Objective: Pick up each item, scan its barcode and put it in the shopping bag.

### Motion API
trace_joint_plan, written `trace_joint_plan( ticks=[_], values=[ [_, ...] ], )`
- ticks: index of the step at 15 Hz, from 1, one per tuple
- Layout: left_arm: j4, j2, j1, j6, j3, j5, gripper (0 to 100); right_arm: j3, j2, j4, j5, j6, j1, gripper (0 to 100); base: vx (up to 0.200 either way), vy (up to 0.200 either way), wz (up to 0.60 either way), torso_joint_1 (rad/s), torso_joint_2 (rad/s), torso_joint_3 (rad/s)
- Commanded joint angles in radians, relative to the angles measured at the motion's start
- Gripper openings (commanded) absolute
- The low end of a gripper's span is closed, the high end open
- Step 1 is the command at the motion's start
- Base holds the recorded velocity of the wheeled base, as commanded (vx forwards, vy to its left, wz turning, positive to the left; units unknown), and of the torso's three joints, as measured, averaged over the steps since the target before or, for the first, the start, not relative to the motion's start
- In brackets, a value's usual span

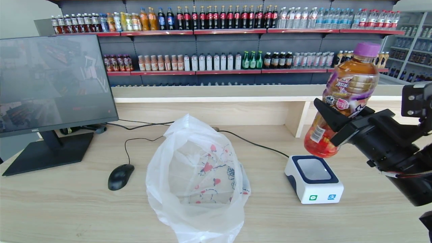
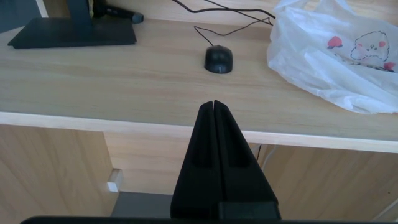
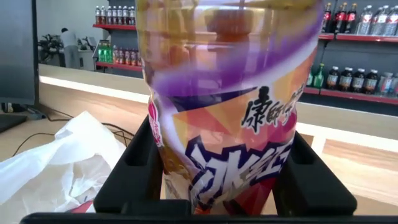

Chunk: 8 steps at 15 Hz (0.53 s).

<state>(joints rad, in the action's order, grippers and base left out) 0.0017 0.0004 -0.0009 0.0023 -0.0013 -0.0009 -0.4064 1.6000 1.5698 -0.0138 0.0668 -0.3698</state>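
Observation:
My right gripper (image 1: 341,123) is shut on a bottle of amber drink (image 1: 344,98) with a purple cap and a purple-and-red label, held tilted in the air just above the white scanner (image 1: 314,180). In the right wrist view the bottle (image 3: 230,106) sits between the black fingers (image 3: 134,168). The white plastic shopping bag (image 1: 197,180) stands open at the middle of the counter, left of the scanner. My left gripper (image 2: 214,106) is shut and empty, hovering off the counter's front edge, short of the mouse (image 2: 218,59).
A monitor (image 1: 54,84) on a black stand occupies the counter's left. A black mouse (image 1: 120,176) lies between it and the bag, its cable trailing back. A raised wooden ledge (image 1: 256,96) runs behind the counter, with shelves of drinks beyond.

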Motion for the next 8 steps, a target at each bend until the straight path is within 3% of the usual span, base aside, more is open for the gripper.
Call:
trace_joint_plan(
  ticks=[1, 2, 5, 8],
  values=[
    [0.000, 0.000, -0.001, 0.001, 0.000, -0.001, 0, 0.004, 0.005, 0.001, 0.003, -0.007, 0.003, 0, -0.200, 0.000, 0.00, 0.002, 0.00, 0.002],
    [0.000, 0.000, -0.001, 0.001, 0.000, 0.001, 0, 0.006, 0.005, 0.001, 0.005, -0.007, 0.003, 0, -0.200, 0.000, 0.00, 0.017, 0.00, 0.002],
    [-0.002, 0.000, 0.001, -0.001, 0.001, 0.001, 0, 0.017, -0.012, 0.001, 0.014, -0.009, 0.022, 0, 0.000, 0.000, 0.00, 0.000, 0.00, 0.000],
    [-0.002, 0.000, 0.001, -0.004, 0.001, 0.001, 0, 0.055, -0.041, 0.001, 0.015, -0.009, 0.037, 0, 0.000, 0.200, 0.00, 0.001, -0.01, 0.002]
  ],
)
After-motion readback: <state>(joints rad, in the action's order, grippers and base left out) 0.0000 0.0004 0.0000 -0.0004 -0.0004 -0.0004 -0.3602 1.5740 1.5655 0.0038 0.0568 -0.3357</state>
